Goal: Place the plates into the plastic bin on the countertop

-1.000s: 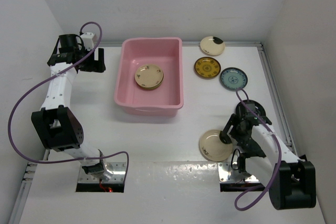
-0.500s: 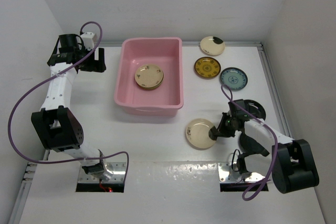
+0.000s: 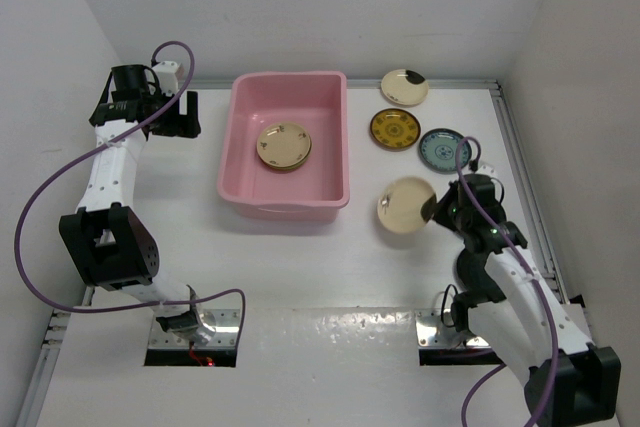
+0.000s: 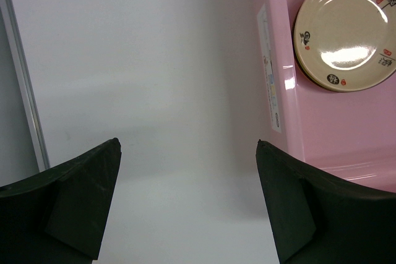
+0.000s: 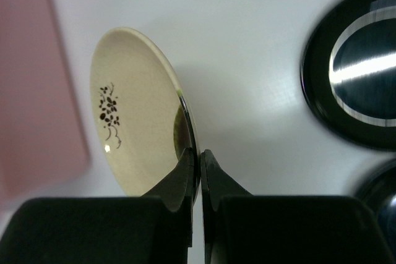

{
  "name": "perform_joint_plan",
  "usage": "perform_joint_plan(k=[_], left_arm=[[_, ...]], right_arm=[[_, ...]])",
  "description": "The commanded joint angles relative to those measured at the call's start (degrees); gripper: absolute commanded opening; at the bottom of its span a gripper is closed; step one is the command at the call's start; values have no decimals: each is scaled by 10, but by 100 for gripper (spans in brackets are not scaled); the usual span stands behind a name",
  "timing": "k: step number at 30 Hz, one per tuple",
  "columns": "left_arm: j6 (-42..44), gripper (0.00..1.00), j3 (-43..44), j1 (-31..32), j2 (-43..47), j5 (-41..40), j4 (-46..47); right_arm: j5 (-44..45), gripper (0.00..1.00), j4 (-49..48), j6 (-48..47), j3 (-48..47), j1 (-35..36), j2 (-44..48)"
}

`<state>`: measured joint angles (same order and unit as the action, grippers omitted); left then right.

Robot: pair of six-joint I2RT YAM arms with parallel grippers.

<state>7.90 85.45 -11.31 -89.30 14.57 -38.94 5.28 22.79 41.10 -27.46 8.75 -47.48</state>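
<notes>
My right gripper [image 3: 432, 209] [image 5: 199, 153] is shut on the rim of a cream plate [image 3: 404, 205] [image 5: 133, 112] with a small dark flower mark, held tilted above the countertop [image 3: 330, 267] just right of the pink plastic bin [image 3: 286, 202] [image 5: 31, 91]. A stack of cream plates [image 3: 284, 145] [image 4: 346, 29] lies inside the bin. On the countertop to the right lie a cream plate with a black patch [image 3: 404, 87], an amber-gold one [image 3: 395, 129] and a blue-teal one [image 3: 444, 150]. Black plates [image 5: 356, 69] show beside my right fingers. My left gripper [image 3: 180, 115] [image 4: 189, 146] hangs open left of the bin [image 4: 278, 60], holding nothing.
White walls close in the countertop on three sides. Metal rails [image 3: 520, 157] [image 4: 21, 78] run along its side edges. A purple cable [image 3: 60, 187] loops off the left arm. Both arm bases [image 3: 190, 332] sit at the near edge.
My right gripper has closed on the cream plate, lifted it off the near right of the countertop and carried it back toward the bin's right side. The left arm has not moved.
</notes>
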Motion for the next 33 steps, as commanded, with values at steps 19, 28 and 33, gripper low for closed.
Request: perform_joint_plan(k=[19,28,33], left_arm=[[-8,92,16,-27,-13,-45,9],[-8,92,10,-38,-39,-45,9],[-3,92,16,-43,-45,-45,9]], right_arm=[[57,0,-152,-8,-765,231,-703],[42,0,-146,11,-844,233,-824],[-67,43,-162,14,-838,226,-839]])
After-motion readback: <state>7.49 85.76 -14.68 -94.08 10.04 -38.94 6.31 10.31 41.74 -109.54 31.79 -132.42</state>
